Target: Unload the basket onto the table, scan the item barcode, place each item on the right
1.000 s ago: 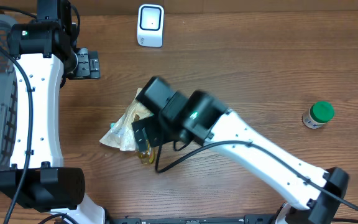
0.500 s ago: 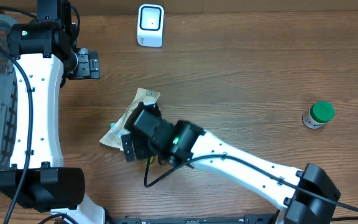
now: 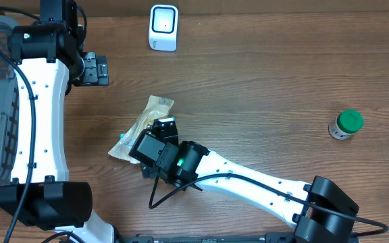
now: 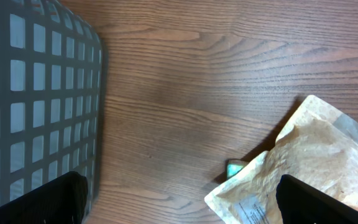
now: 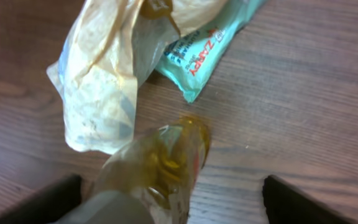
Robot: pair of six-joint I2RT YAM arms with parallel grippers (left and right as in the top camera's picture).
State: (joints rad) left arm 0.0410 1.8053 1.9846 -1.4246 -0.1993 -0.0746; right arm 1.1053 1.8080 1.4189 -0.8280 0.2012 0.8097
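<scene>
Since the small amber bottle [image 5: 160, 162] looks to be standing upright, right up against the crinkly paper pouch [image 5: 104, 81] and the teal snack wrapper [image 5: 201, 59], I reckon the main risk is the right pincer [image 5: 176, 194] pinching a fold of pouch along with it. The round bottle could also tip sideways as the fingers squeeze. Either way the barcode might end up facing the wrong way for the white scanner [image 3: 163, 27] at the far edge of the bench [image 3: 262, 81].

The right pincer is down low at the pile with its jaws wide. The bottle sits between them, closer to one finger with bare wood on the other side, so nothing's gripped yet. From overhead the arm hides the bottle.

The left pincer [image 4: 185, 199] hangs wide open and empty between the grey basket [image 4: 36, 93] and the pouch.
</scene>
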